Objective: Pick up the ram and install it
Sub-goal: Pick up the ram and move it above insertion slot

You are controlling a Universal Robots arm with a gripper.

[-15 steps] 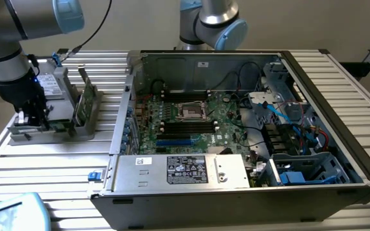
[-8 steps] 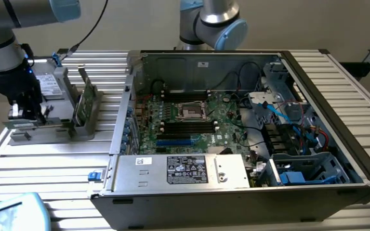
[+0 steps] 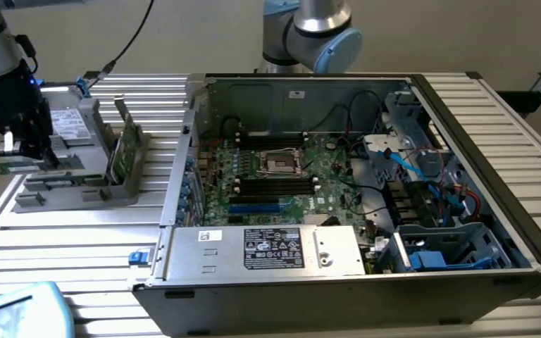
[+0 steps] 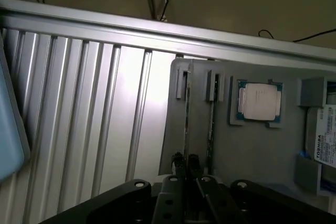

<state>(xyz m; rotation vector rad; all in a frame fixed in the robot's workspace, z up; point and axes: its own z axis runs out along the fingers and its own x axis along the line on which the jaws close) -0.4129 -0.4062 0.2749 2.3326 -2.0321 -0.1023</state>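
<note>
**Ram gripped at the holder, not yet in the machine**

You are at the pick-up step. The gripper (image 3: 31, 156) hangs over the grey parts holder (image 3: 73, 191) at the exterior view's left, on the slatted table (image 3: 64, 246), well apart from the open computer case (image 3: 280, 105). Its fingers are almost closed together. In the wrist view they pinch the top edge of the ram (image 4: 186, 114), which you see edge-on as a thin line above the holder. In the exterior view a short green strip shows just beside the fingers. It is probably one end of the same stick, which is already out of its slot. A second thin board (image 4: 211, 124) stands in the neighbour slot, and the silver processor chip (image 4: 260, 100) lies in its own pocket near them.

In my judgement the next move is to lift the ram clear of the holder and carry it to the computer case. The black memory slots (image 3: 275, 186) are far from the ram, so the install is not yet done.
</note>
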